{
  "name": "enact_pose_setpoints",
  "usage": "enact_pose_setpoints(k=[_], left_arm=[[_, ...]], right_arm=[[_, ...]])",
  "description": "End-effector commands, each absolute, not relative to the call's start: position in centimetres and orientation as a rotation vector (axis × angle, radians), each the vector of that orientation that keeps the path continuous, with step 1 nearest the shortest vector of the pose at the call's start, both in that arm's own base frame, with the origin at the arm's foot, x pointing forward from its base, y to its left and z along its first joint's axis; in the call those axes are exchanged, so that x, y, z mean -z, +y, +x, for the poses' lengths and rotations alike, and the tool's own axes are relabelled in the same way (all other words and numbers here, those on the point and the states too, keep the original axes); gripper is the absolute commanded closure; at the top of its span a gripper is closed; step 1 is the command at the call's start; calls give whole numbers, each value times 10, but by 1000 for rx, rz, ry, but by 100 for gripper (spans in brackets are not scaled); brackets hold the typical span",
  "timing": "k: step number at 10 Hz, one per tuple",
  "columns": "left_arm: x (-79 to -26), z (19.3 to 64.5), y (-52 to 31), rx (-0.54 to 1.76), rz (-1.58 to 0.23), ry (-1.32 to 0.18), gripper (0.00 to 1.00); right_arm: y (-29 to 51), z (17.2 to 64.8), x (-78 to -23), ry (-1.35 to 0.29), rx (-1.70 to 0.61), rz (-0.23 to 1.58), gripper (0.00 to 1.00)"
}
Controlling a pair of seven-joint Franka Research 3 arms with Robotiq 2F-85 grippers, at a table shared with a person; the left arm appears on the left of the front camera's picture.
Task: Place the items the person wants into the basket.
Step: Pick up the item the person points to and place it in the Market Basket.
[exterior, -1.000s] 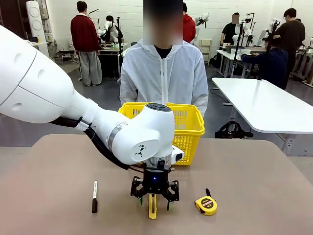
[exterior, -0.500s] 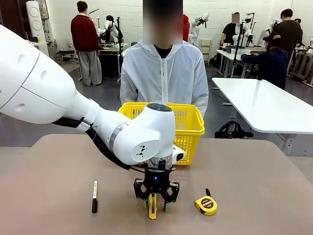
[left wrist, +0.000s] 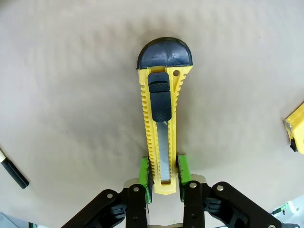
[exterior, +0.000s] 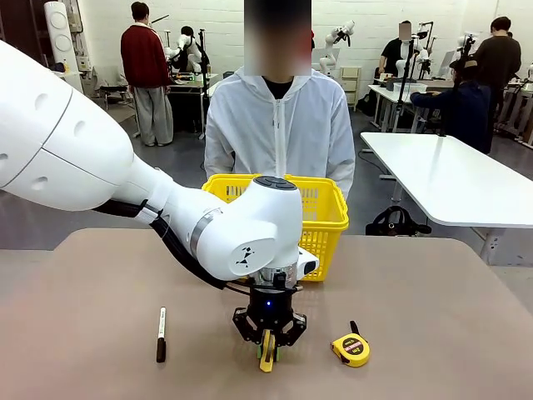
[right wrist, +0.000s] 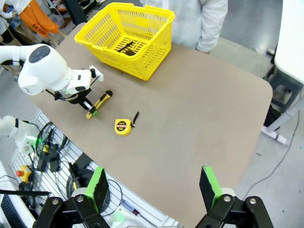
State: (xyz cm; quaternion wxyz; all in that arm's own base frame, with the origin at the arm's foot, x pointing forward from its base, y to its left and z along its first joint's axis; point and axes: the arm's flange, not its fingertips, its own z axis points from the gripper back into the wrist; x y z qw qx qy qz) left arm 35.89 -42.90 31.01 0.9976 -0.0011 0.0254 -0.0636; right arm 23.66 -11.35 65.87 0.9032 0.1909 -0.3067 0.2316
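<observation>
Worktop (exterior: pixel 83 292), left to right:

White-and-black pen (exterior: pixel 161 334) lying at left, untouched, well apart from the arm. Not a wanted item, by the look of the task.

Centre: left gripper (exterior: pixel 267 351) down on the worktop, green-padded fingers (left wrist: pixel 144 178) clenched on the blade end of the yellow box cutter (left wrist: pixel 160 118), one pad against each long side. Cutter lying flat on the worktop in the wrist view, black end pointing away from the gripper. Grasp made; lift not yet shown.

Right of centre: round yellow tape measure (exterior: pixel 351 349) just beside the cutter, left alone.

Behind: yellow basket (exterior: pixel 331 218) at the far edge, person in white jacket (exterior: pixel 279 125) standing right behind it. Dark slim item (right wrist: pixel 126 46) already on the basket floor.

Right gripper (right wrist: pixel 154 190) parked high off the worktop, fingers spread wide, nothing between them.

Judged: one item in, cutter gripped; lift, carry and drop remaining.
</observation>
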Motion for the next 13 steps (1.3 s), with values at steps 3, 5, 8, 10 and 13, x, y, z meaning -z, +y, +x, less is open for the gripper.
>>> enact_pose_setpoints(k=[3,5,8,10,13], left_arm=[[-300,361,-429,132,40,55,100],[-330,360,-424,167,39,61,100],[-427,347,-401,228,2,9,100],[-488,338,-389,248,-23,-49,100],[-541,339,-383,271,-46,-63,100]], right_arm=[[-112,236,-654,-633,-485,398,0],[-112,236,-654,-633,-485,398,0],[-112,236,-654,-633,-485,398,0],[-112,236,-654,-633,-485,398,0],[-112,236,-654,-633,-485,398,0]])
